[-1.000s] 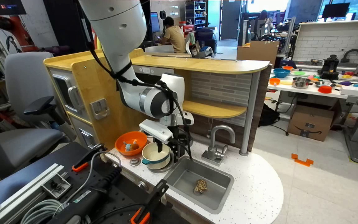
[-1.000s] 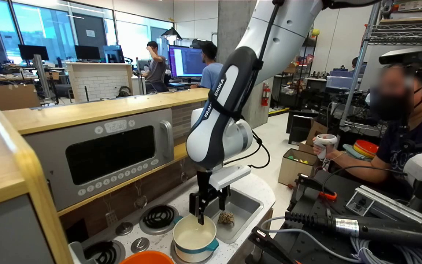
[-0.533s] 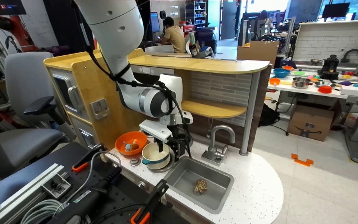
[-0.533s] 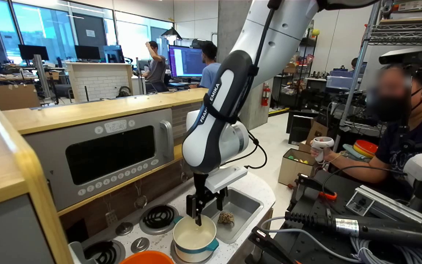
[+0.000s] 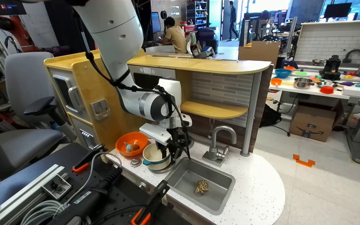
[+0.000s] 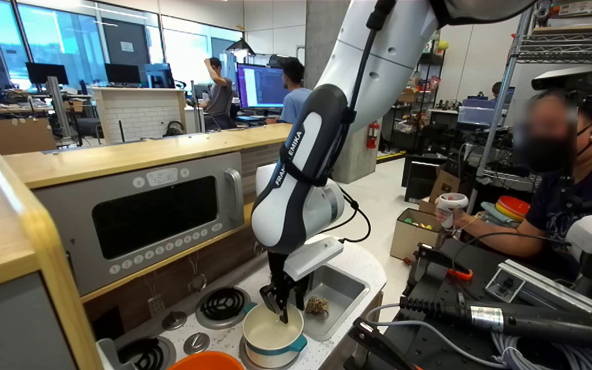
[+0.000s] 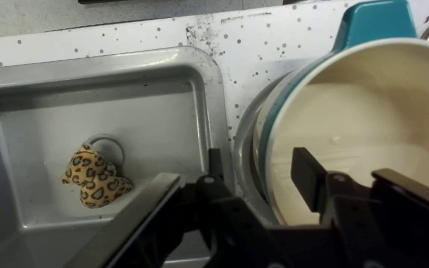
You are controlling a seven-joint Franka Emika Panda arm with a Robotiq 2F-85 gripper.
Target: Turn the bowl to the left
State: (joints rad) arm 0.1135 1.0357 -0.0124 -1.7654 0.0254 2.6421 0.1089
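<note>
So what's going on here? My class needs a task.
A white robot arm, apparently steered by a person in a dark shirt holding a white controller, is at a round cream pot with a teal band, presumably to turn it left. Its black tool is open, one finger over or inside the pot, the other outside, towards the rectangular grey metal sink. The pot sits upright on a silver-rimmed burner, not yet gripped.
</note>
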